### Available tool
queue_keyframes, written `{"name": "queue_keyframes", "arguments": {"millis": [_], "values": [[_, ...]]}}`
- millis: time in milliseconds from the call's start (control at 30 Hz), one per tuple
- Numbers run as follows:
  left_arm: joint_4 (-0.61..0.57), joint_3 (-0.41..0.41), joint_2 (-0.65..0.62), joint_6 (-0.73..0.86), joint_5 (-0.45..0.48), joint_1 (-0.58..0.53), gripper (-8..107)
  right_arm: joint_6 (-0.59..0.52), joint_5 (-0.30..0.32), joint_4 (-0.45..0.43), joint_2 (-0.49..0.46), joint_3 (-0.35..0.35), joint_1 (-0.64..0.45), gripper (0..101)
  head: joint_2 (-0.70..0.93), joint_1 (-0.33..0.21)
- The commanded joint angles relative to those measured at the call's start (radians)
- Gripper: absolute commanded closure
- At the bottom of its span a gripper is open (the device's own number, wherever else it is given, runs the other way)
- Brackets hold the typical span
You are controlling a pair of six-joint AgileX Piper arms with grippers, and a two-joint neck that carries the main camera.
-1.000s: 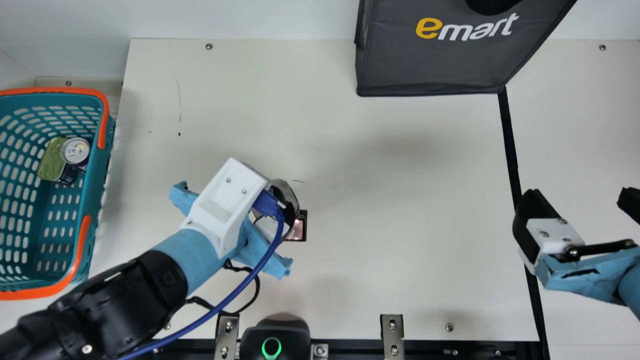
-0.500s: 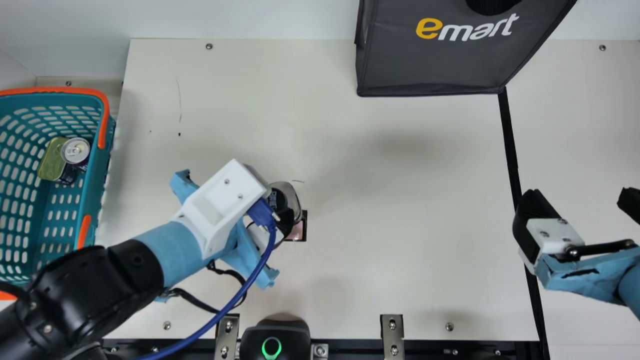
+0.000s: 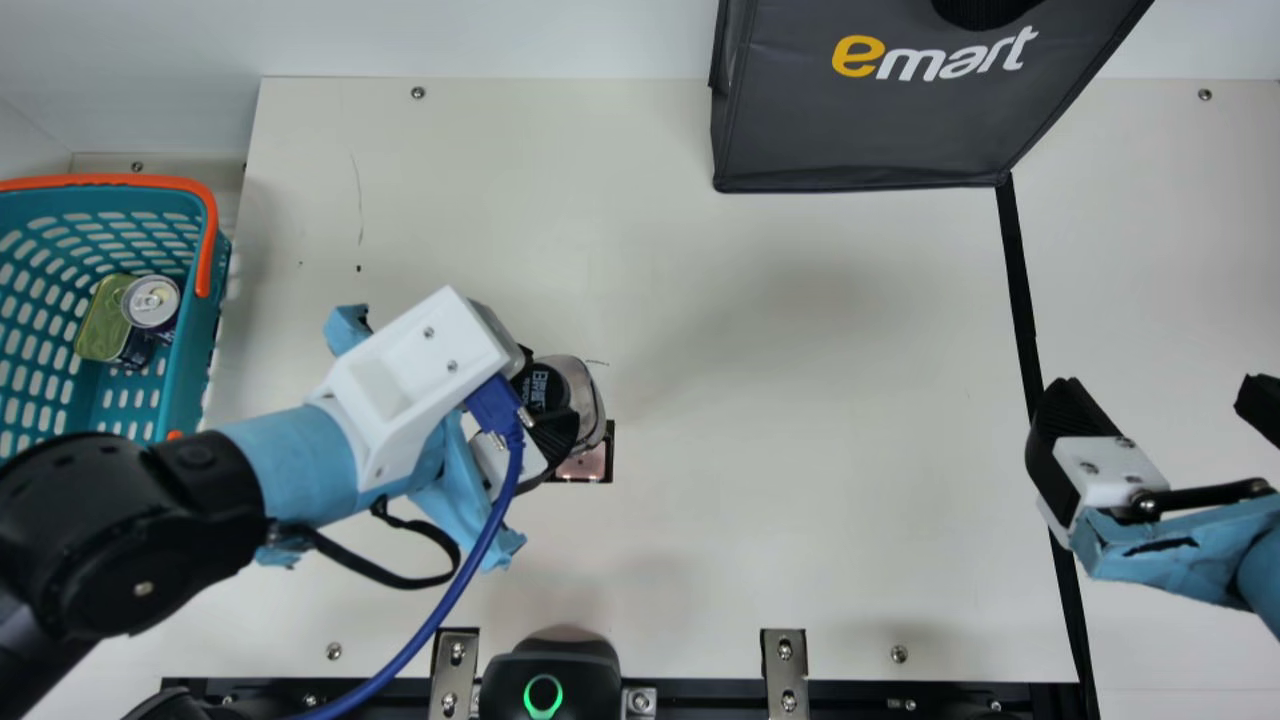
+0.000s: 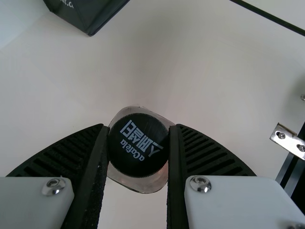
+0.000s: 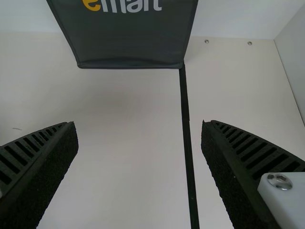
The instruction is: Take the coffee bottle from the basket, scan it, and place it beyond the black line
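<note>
Main view: near the centre, toward eight o'clock, the left gripper has its jaws clamped around the black-capped coffee bottle, above the pale surface. A small square window lies just off the bottle at six o'clock. The black line runs well apart at three o'clock, near the right gripper, its jaws parted and empty. At nine o'clock, a teal basket holds a silver-topped can and a green-lidded tin; a dark grey shopping bag stands at one o'clock.

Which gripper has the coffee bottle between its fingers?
The left gripper, shut on the black-capped bottle; the right gripper is open and empty.
</note>
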Motion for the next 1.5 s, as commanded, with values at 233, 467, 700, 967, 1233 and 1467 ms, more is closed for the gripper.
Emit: {"name": "queue_keyframes", "arguments": {"millis": [233,467,700,967,1233,1467], "values": [[-0.058,-0.031,0.004,0.074,0.038,0.034,89,0.0,0.0,0.0,0.0,0.0,0.0,10,0.002,-0.017],[-0.039,-0.04,0.015,0.049,0.018,0.039,89,0.0,0.0,0.0,0.0,0.0,0.0,10,0.002,-0.017],[-0.025,-0.029,0.023,0.044,-0.005,0.071,89,0.0,0.0,0.0,0.0,0.0,0.0,10,0.002,-0.017],[-0.03,-0.014,0.032,0.073,-0.025,0.131,89,0.0,0.0,0.0,0.0,0.0,0.0,10,0.002,-0.017],[-0.048,-0.006,0.043,0.1,-0.038,0.159,89,0.0,0.0,0.0,0.0,0.0,0.0,10,0.002,-0.017],[-0.058,-0.014,0.074,0.104,-0.06,0.139,89,0.0,0.0,0.0,0.0,0.0,0.0,10,0.002,-0.017]]}}
